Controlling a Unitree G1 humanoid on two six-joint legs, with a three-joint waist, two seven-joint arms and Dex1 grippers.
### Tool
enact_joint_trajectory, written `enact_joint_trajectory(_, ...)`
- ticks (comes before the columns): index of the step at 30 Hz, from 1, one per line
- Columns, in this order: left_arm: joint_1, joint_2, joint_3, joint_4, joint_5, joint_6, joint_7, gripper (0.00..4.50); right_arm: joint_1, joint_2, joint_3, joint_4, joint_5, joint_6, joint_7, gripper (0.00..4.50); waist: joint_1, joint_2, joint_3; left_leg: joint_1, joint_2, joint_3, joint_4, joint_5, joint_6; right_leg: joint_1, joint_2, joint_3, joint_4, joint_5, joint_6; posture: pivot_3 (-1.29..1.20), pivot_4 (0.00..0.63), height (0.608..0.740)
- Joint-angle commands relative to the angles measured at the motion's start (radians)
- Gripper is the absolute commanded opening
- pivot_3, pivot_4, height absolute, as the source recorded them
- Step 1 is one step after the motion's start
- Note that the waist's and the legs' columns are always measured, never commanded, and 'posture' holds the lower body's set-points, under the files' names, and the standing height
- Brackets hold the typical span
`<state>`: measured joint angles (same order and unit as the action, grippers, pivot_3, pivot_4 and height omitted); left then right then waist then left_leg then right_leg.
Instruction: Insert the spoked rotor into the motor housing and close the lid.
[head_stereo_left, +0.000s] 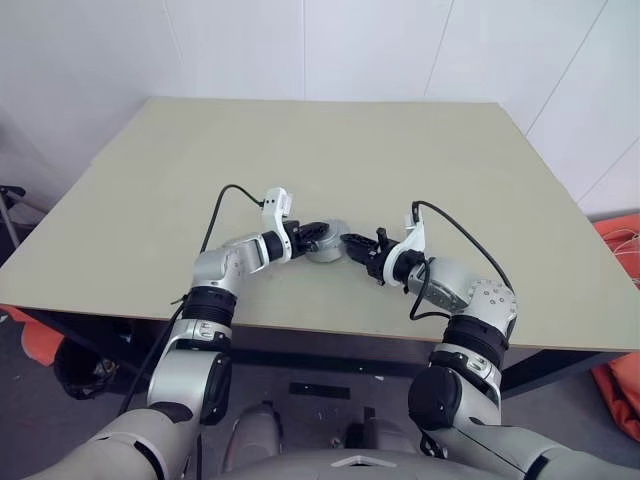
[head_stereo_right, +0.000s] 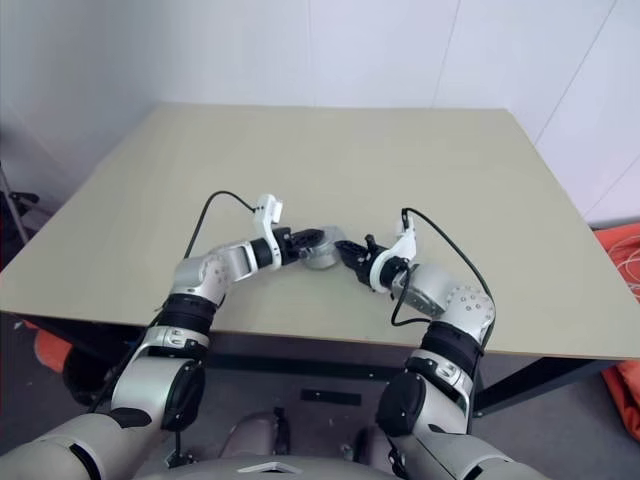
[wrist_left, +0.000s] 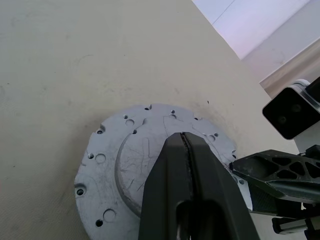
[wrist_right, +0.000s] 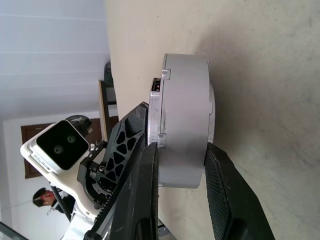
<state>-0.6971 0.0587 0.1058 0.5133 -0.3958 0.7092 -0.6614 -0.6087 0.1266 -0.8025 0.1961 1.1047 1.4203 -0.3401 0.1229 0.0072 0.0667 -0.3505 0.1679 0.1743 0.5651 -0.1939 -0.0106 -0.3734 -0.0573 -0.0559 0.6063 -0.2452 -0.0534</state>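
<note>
I am seeing my left gripper with its two black fingers pressed flat together, nothing between them, lying over the lid in the lower middle of the left wrist view. My right gripper is standing partly open, one finger on each flat side of the housing, clamping the drum between them at the centre of the right wrist view.

In the head views both grippers are meeting at the housing, just below the middle of the frame. The fingers are crowding it there, so I am only making out a small grey round shape. I am not able to tell whether the rotor is inside; the closed grey casing is hiding the interior. The left fingers are covering part of the lid's face, and the frame edge is cutting off its lower rim.

The table is a plain pale beige board, filling the middle of the head views, with white walls behind it. Orange fabric is showing at the right edge, and dark floor along the bottom. At the lower left of the right wrist view a person is standing far back.

The housing is looking like a short smooth grey drum with small tabs on its rim. The lid is a scratched grey disc with small holes near its notched edge and a raised round centre.
</note>
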Motion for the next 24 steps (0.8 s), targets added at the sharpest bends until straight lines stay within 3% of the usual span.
enact_joint_trajectory(1, 0.015, -0.017, -0.037, 0.009, 0.000, 0.027, -0.005, 0.00, -0.031, 0.080, 0.056, -0.013, 0.104, 0.009, 0.029, 1.07, 0.000, 0.000, 0.000, 0.000, 0.000, 0.000, 0.000, 0.000, 0.000, 0.000, 0.000, 0.000, 0.000, 0.000, 0.000, 0.00, 0.000, 0.740)
enact_joint_trajectory(7, 0.023, -0.019, -0.039, 0.002, 0.000, 0.029, -0.005, 0.00, -0.033, 0.084, 0.071, -0.014, 0.113, 0.000, 0.041, 1.07, -0.002, 0.000, 0.000, 0.000, 0.000, 0.000, 0.000, 0.000, 0.000, 0.000, 0.000, 0.000, 0.000, 0.000, 0.000, 0.00, 0.000, 0.740)
enact_joint_trajectory(13, 0.025, -0.019, -0.039, 0.000, 0.000, 0.031, -0.004, 0.00, -0.029, 0.078, 0.104, -0.017, 0.141, -0.006, 0.057, 3.07, -0.001, 0.000, 0.000, 0.000, 0.000, 0.000, 0.000, 0.000, 0.000, 0.000, 0.000, 0.000, 0.000, 0.000, 0.000, 0.00, 0.000, 0.740)
enact_joint_trajectory(24, 0.021, -0.021, -0.039, 0.004, 0.000, 0.028, -0.006, 0.00, -0.030, 0.068, 0.142, 0.020, 0.121, -0.081, 0.057, 3.07, -0.005, 0.000, 0.000, 0.001, 0.001, 0.000, 0.000, 0.001, -0.002, 0.000, 0.000, 0.000, 0.001, 0.000, 0.000, 0.00, 0.000, 0.740)
